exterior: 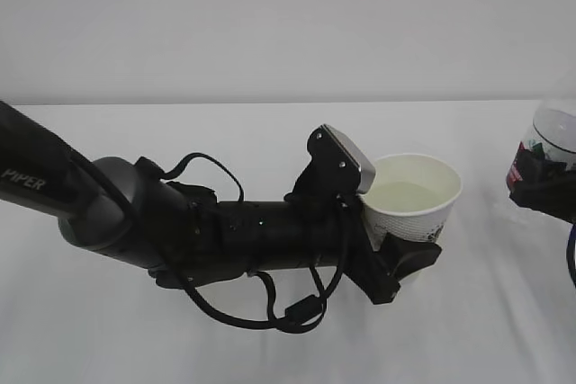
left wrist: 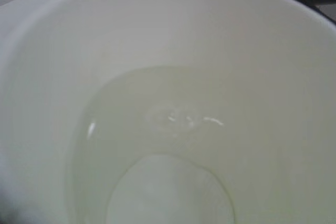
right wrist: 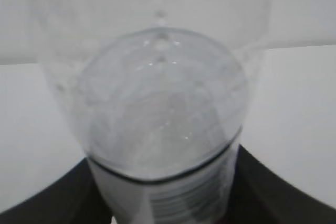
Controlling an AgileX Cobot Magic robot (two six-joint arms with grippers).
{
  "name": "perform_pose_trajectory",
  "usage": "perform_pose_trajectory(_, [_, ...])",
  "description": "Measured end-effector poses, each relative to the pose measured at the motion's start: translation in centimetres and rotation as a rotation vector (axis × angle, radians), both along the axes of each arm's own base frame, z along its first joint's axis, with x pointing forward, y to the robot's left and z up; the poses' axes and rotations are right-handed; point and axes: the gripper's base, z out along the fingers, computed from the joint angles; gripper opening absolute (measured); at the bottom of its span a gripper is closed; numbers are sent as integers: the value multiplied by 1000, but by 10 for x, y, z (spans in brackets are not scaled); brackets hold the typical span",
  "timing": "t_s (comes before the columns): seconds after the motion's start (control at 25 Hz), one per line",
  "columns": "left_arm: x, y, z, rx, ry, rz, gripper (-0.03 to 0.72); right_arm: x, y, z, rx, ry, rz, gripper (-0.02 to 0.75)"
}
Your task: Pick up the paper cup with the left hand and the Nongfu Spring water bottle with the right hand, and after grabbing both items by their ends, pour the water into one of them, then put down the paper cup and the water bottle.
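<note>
My left gripper (exterior: pixel 401 256), on the black PIPER arm, is shut on the lower part of the white paper cup (exterior: pixel 416 197), one finger on each side. The cup stands upright with its base hidden behind the fingers. Clear water (left wrist: pixel 168 129) lies in its cream inside, and the left wrist view shows mostly this inside. The Nongfu Spring water bottle (exterior: pixel 553 135) is cut off at the right edge, upright, with the right gripper (exterior: pixel 538 184) shut on its labelled body. From the right wrist, the clear bottle (right wrist: pixel 163 103) sits between two black fingers (right wrist: pixel 50 203).
A white table (exterior: pixel 270 141) runs back to a plain white wall. The left arm and its looping cables (exterior: pixel 270 312) stretch across the left and middle. A gap of bare table separates cup and bottle.
</note>
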Motion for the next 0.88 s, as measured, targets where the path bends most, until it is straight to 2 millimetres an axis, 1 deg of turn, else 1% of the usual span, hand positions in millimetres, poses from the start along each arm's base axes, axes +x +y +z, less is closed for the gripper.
perform_pose_trajectory(0.12, [0, 0, 0, 0, 0, 0, 546, 10, 0, -2, -1, -9, 2, 413])
perform_pose_trajectory(0.28, [0, 0, 0, 0, 0, 1, 546, 18, 0, -6, -1, -11, 4, 413])
perform_pose_trajectory(0.6, [0, 0, 0, 2, 0, 1, 546, 19, 0, -6, -45, -12, 20, 413])
perform_pose_trajectory(0.88, [0, 0, 0, 2, 0, 1, 546, 19, 0, -6, -45, -12, 20, 413])
